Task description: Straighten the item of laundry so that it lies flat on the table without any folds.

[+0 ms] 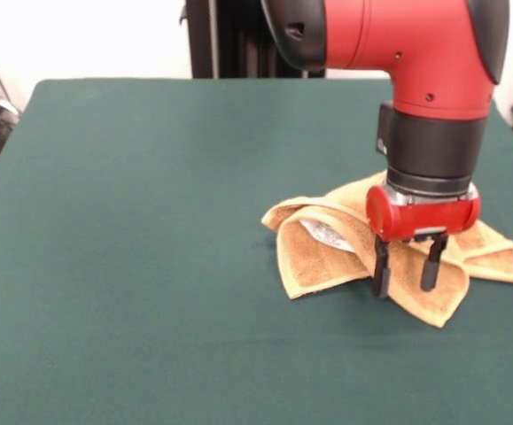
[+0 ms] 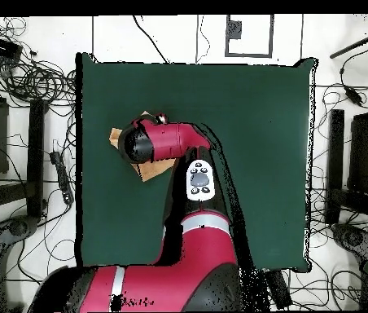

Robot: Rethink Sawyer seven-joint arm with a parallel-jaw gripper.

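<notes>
The golden-orange towel (image 1: 327,257) lies crumpled and folded over itself at the right of the dark green table (image 1: 150,266) in the front view. A small white tag (image 1: 325,235) shows inside a fold. My gripper (image 1: 407,270) hangs over the towel's near part with its two black fingers (image 1: 381,270) apart and pointing down; nothing is held between them. In the overhead view the arm covers most of the towel (image 2: 151,170); only bits show at the table's left (image 2: 244,114), and the gripper is hidden.
The arm's red and black wrist stands above the towel. Cables and stands (image 2: 32,81) lie on the floor around the table. The towel sits close to the table's side edge (image 2: 80,163).
</notes>
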